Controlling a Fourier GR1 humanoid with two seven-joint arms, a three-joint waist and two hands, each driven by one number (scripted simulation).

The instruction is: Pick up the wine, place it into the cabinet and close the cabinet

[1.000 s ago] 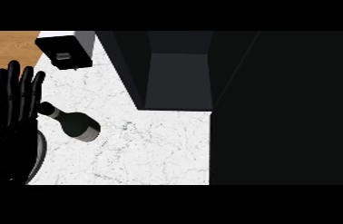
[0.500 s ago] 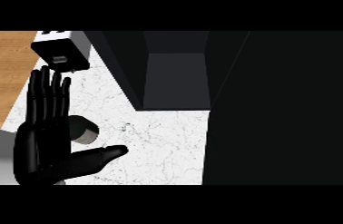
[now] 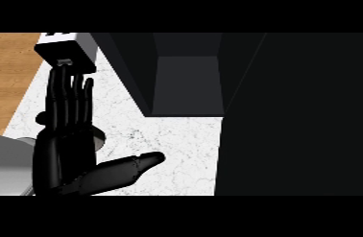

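Note:
My left hand [image 3: 64,154] lies over the white marble counter [image 3: 177,154] at the left, open, with straight fingers pointing away and the thumb spread to the right. The dark wine bottle [image 3: 101,138] lies under the hand and is almost wholly hidden. Only a grey edge of its base shows right of the palm, and a dark bit of its neck shows left of the fingers. The cabinet [image 3: 186,82] stands open at the back, its inside dark and empty. My right hand shows nowhere.
A black box-shaped appliance [image 3: 67,51] stands at the back left, just beyond my fingertips. A wooden strip [image 3: 18,63] runs along the counter's left side. A broad dark panel [image 3: 291,116] fills the right of the view.
My left hand has moved right and forward over the bottle, which lay in plain sight a second ago and is now nearly covered. The thumb has spread out to the right.

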